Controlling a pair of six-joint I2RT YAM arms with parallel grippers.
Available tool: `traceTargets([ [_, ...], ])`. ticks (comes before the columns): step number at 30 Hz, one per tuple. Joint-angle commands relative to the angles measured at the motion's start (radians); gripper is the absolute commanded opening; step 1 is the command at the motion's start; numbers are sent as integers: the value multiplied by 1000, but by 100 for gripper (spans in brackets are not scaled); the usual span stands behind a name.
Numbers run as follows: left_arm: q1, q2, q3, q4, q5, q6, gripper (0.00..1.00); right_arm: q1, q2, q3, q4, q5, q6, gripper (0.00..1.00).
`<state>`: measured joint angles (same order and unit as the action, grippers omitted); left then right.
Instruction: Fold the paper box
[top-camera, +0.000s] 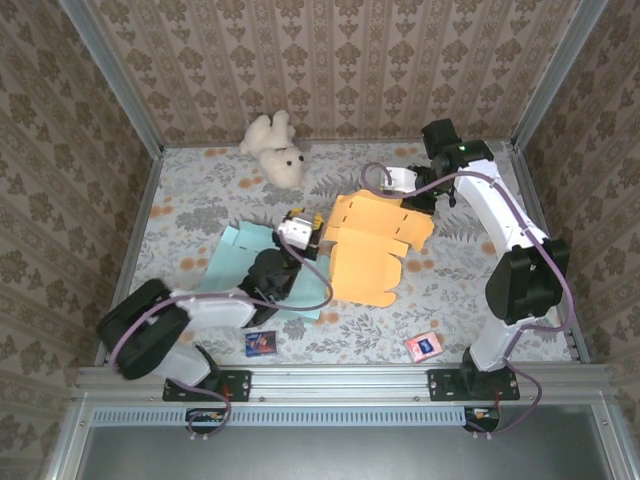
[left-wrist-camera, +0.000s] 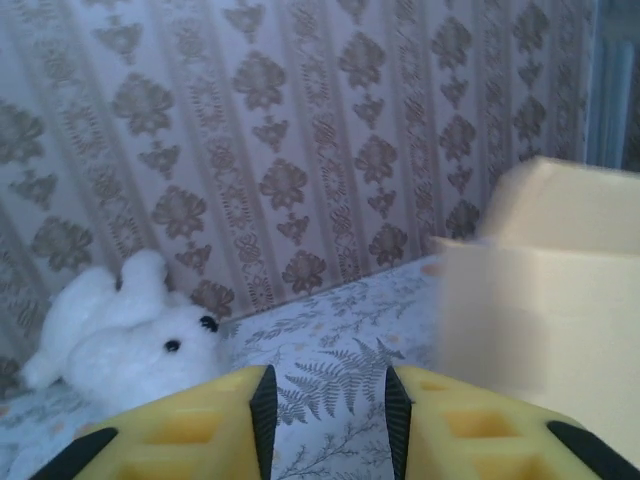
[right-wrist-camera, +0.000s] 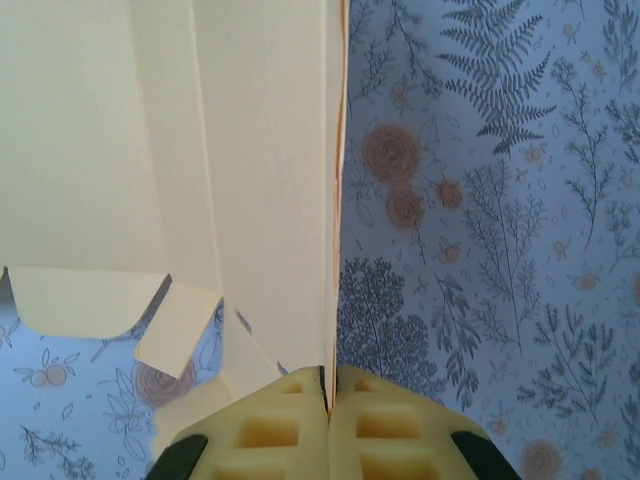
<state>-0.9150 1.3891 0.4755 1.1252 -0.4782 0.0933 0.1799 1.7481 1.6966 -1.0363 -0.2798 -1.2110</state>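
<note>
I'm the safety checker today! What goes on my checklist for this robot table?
Surface: flowery cloth, flat.
Job's things: orange paper box, mid-table, flaps still open.
Clutter: white plush toy at the back; blue sheet left of the box; blue card and red card near the front.
Fingers: left fingers apart, holding nothing; right fingers pinched shut on the paper box edge.
Cables: purple cables loop along both arms.
Surroundings: wallpapered walls, metal frame.

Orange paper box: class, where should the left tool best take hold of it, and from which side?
Likely the raised panel on the orange paper box's left side, approached from the left. It is thin sheet standing up, so the open left tool can straddle it, opposite the right tool's pinch.
</note>
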Motion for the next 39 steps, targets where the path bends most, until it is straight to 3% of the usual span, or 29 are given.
traceTargets([
  [1,2,-216,9,-281,24,-251,34,13,-58,-10,-17,74,33,0],
  [3,13,-345,54,-563,85,-389,30,28,-68,-26,-21,96,44,0],
  [5,20,-425,76,-707,154,-511,24,40,-70,-34,-24,113,65,0],
  [9,19,-455,63,-719,353,-630,23,63,-55,-22,-59,132,116,0],
  [16,5,-277,168,-760,478,-673,17,91,-98,-58,-73,121,128,0],
  [28,-18,-50,267,-687,417,-677,10,79,-129,-128,-21,100,81,0],
  [32,15,-37,278,-709,372,-685,8,79,-136,-148,-10,95,69,0],
  [39,75,-16,347,-792,398,-696,8,81,-169,-185,17,88,56,0],
])
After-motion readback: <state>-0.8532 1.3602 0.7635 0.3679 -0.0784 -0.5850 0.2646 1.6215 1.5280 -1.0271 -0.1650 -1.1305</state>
